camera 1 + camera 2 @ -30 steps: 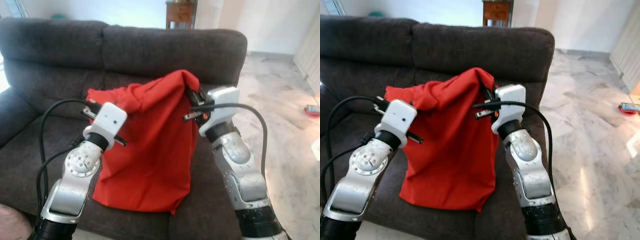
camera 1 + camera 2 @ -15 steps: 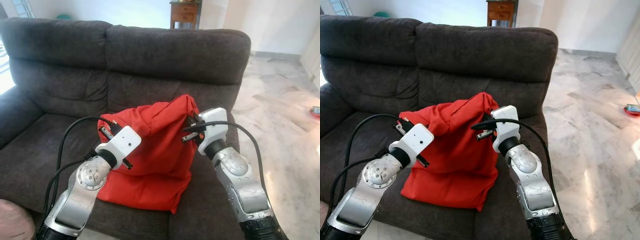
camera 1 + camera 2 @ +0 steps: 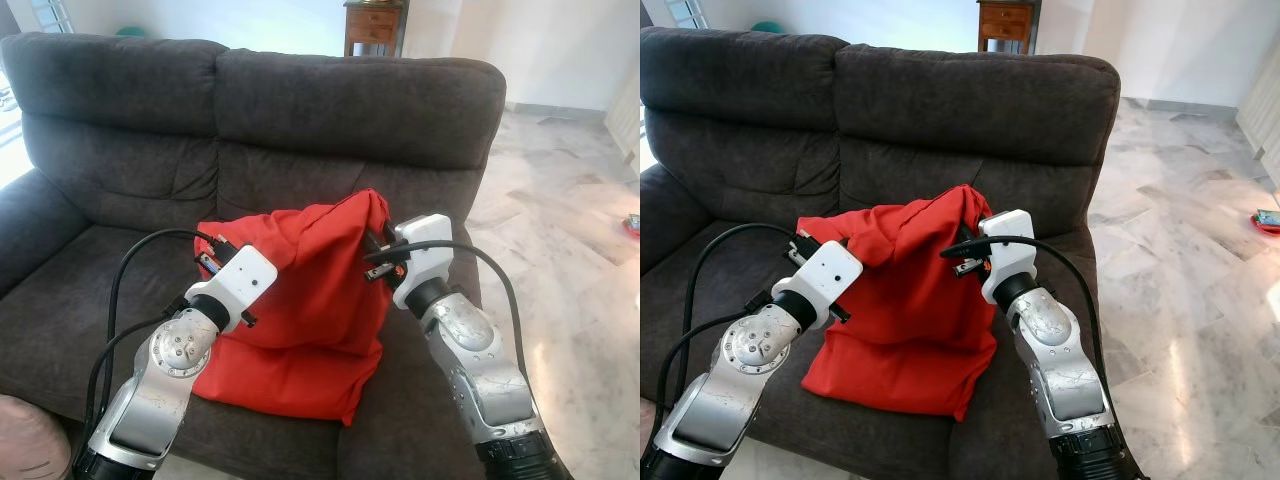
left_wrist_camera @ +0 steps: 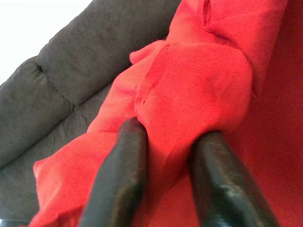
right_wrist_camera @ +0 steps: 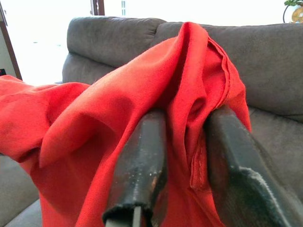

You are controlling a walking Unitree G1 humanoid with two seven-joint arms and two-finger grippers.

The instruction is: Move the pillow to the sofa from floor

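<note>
You've got the red pillow [image 3: 300, 320] on the dark grey sofa [image 3: 350, 110], w/ its lower edge lying on the seat cushion near the front edge, roughly mid-sofa, and its top pulled up in front of the backrest. Both arms are on it. Your left gripper [image 4: 163, 156] sits at the pillow's upper left corner; in the left wrist view its two black fingers [image 4: 120, 184] are pinched on a fold of the red fabric, cloth bunched between them. Your right gripper [image 5: 187, 142] is at the upper right corner, the highest point of the pillow; in the right wrist view its fingers [image 5: 144, 161] are likewise clamped on a gathered ridge of fabric incl. a stitched seam. Between the two grips the top edge sags a bit, left side lower than right. The cloth looks loose and creased, hanging from the grips rather than plump. Black cables [image 3: 120, 290] loop off the left wrist and another arcs over the right forearm. To the sofa's right there's pale marble floor [image 3: 570, 230], and a wooden cabinet [image 3: 375, 25] stands behind the backrest, well apart from the pillow.
</note>
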